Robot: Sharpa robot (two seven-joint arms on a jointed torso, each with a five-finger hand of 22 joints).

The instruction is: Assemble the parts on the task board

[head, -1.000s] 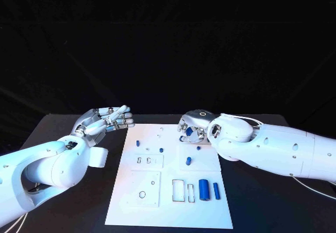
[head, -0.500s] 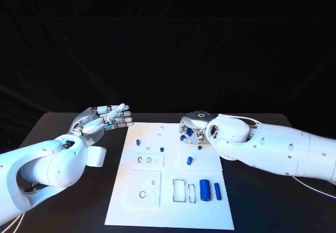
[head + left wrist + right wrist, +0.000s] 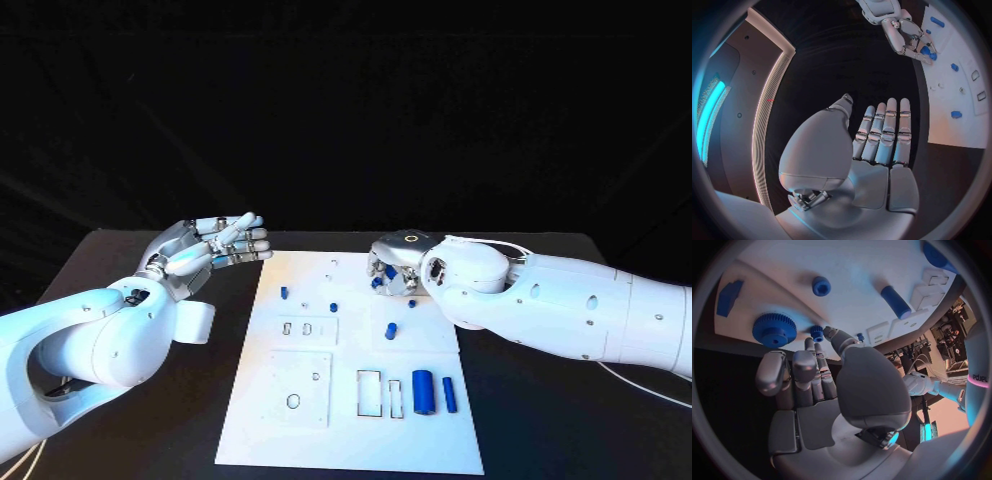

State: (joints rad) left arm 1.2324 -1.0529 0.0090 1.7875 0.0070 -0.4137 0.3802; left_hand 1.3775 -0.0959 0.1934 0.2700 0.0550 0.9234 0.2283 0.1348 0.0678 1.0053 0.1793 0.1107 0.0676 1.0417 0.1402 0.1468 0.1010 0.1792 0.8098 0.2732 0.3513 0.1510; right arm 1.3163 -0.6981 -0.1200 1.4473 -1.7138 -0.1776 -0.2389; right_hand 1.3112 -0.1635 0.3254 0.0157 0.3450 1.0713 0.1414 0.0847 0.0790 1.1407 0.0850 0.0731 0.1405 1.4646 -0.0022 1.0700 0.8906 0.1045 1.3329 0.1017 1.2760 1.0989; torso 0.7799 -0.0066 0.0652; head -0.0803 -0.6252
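Left hand [image 3: 209, 245]: raised above the table [image 3: 137, 265] just left of the board's far left corner, palm up, fingers straight and lying side by side. Holds nothing and touches nothing.

Right hand [image 3: 397, 262]: over the far right part of the board [image 3: 346, 440], palm down, fingers partly curled toward the surface. The right wrist view shows a small blue gear between the thumb and fingertips; the fingertips hang just above the board. Whether a fingertip touches that gear cannot be told.

Board: white plate in the middle of the table, long side running near to far.

Parts on the board, head view:
- Large blue cylinder [image 3: 423, 391] lying near the right edge at the near end, with a slimmer blue bar [image 3: 449, 394] just right of it.
- Two empty rectangular slots [image 3: 381, 393] just left of the cylinder.
- Short blue cylinder [image 3: 391, 330] lying in the middle right area.
- Small blue pieces [image 3: 286, 294] at the far left part, standing apart from each other.
- Blue gear [image 3: 774, 329] at the far right corner, close to the right hand's fingers; a flat blue piece [image 3: 728, 297] lies beside it at the board's edge.

Two arms well apart, one on each side of the board
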